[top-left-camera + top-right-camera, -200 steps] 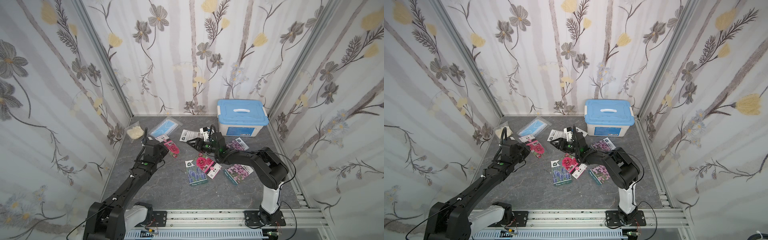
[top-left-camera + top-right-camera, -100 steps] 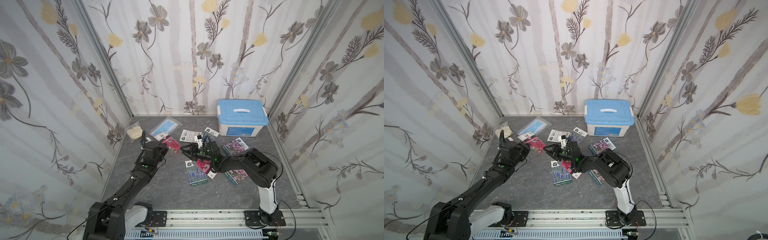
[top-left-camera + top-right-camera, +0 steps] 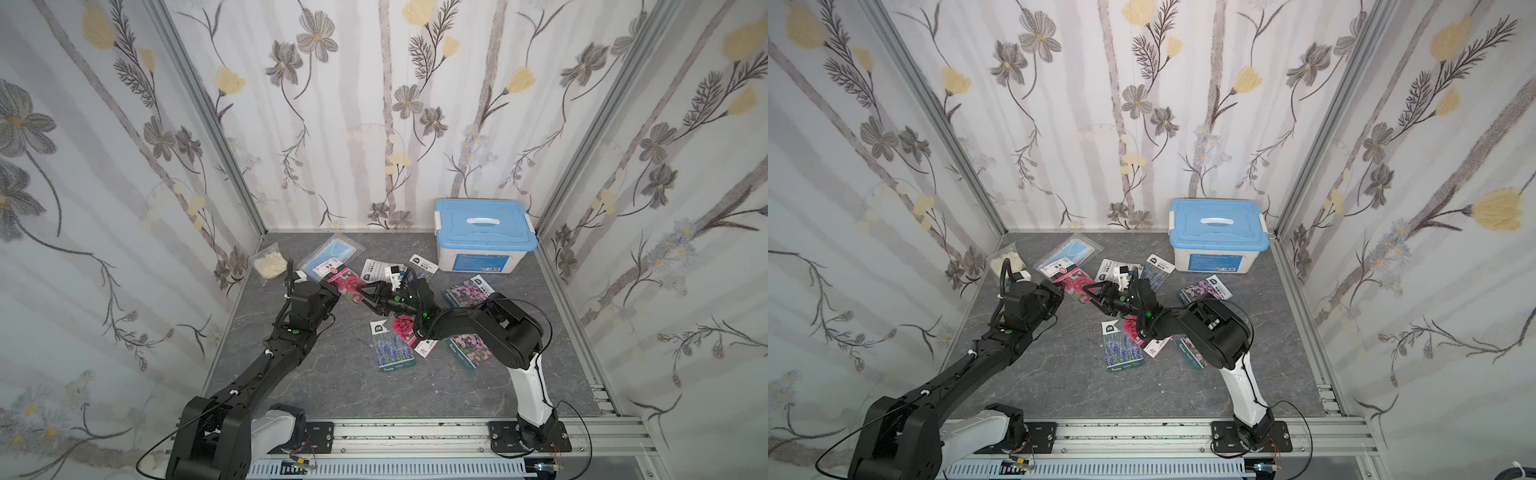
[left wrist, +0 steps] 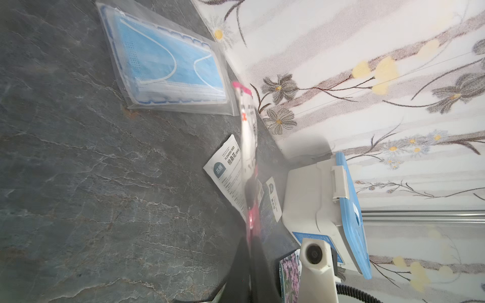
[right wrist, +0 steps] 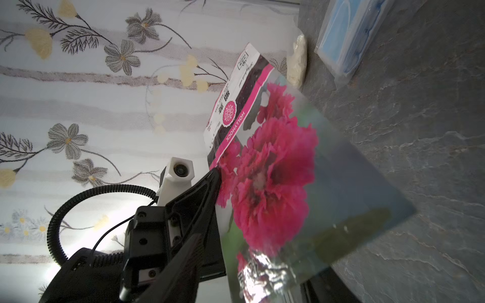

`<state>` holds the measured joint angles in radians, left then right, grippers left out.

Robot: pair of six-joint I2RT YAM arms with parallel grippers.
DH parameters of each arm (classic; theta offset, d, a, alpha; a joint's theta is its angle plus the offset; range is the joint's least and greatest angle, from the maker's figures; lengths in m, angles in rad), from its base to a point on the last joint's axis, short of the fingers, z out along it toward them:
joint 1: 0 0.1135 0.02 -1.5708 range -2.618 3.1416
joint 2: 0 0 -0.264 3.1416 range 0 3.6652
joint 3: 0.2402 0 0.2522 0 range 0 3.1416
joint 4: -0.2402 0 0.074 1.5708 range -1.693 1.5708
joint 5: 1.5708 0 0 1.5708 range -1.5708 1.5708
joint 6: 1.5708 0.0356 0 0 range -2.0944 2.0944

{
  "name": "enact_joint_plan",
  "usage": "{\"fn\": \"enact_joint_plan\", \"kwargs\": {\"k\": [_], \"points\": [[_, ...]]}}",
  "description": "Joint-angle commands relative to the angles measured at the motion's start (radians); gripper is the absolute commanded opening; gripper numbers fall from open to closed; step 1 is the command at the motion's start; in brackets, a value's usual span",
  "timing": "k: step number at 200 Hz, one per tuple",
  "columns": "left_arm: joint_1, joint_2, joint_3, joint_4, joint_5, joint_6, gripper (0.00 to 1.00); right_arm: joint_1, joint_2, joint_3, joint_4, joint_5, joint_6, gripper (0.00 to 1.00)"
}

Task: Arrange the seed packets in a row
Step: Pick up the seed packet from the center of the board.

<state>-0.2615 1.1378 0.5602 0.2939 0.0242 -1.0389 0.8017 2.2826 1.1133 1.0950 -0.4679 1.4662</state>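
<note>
Seed packet [image 3: 348, 283], likely light, floppy, slick: left pincer [image 3: 336, 291] clamps one edge; right pincer [image 3: 365, 299] gapes at the opposite edge, a sensible hold.

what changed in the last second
The right hand swung over to the left hand, its open jaws now at the red flower packet that the left hand still pinches above the table. The other packets, mask bag and blue-lidded box stayed put.
</note>
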Motion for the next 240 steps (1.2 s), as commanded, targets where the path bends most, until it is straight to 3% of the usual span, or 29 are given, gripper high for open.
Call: {"fn": "enact_joint_plan", "kwargs": {"k": [1, 31, 61, 73, 98, 115, 126, 135, 169, 195, 216, 240], "points": [[-0.006, -0.001, 0.011, 0.044, 0.009, 0.005, 0.0, -0.002, 0.016, 0.022, 0.029, 0.01, 0.031, 0.58], [-0.032, -0.001, 0.009, 0.047, 0.007, 0.011, 0.0, -0.005, 0.036, 0.045, 0.032, 0.02, 0.032, 0.49], [-0.062, 0.003, -0.01, 0.054, -0.006, 0.012, 0.0, -0.007, 0.015, 0.042, -0.002, 0.057, -0.024, 0.1], [-0.074, 0.001, -0.016, 0.053, -0.008, 0.017, 0.0, -0.012, 0.001, 0.033, -0.015, 0.066, -0.05, 0.0], [-0.103, -0.022, -0.01, -0.026, -0.017, 0.068, 0.01, -0.02, -0.053, -0.001, -0.119, 0.093, -0.188, 0.0], [-0.104, -0.065, -0.005, -0.102, -0.009, 0.121, 0.54, -0.019, -0.119, -0.042, -0.231, 0.129, -0.318, 0.0], [-0.104, -0.105, -0.005, -0.155, -0.009, 0.166, 0.75, -0.055, -0.169, -0.061, -0.322, 0.16, -0.419, 0.0], [-0.104, -0.136, 0.002, -0.211, -0.009, 0.206, 0.84, -0.068, -0.216, -0.073, -0.408, 0.185, -0.516, 0.0], [-0.104, -0.197, 0.047, -0.347, 0.008, 0.338, 0.93, -0.114, -0.387, -0.08, -0.744, 0.311, -0.902, 0.0], [-0.107, -0.158, 0.073, -0.274, 0.082, 0.464, 1.0, -0.131, -0.424, 0.066, -1.103, 0.322, -1.191, 0.0], [-0.111, -0.066, 0.16, -0.249, 0.115, 0.593, 1.0, -0.13, -0.424, 0.163, -1.336, 0.387, -1.333, 0.0], [-0.114, 0.033, 0.239, -0.186, 0.151, 0.744, 1.0, -0.131, -0.478, 0.166, -1.44, 0.435, -1.448, 0.0]]}}
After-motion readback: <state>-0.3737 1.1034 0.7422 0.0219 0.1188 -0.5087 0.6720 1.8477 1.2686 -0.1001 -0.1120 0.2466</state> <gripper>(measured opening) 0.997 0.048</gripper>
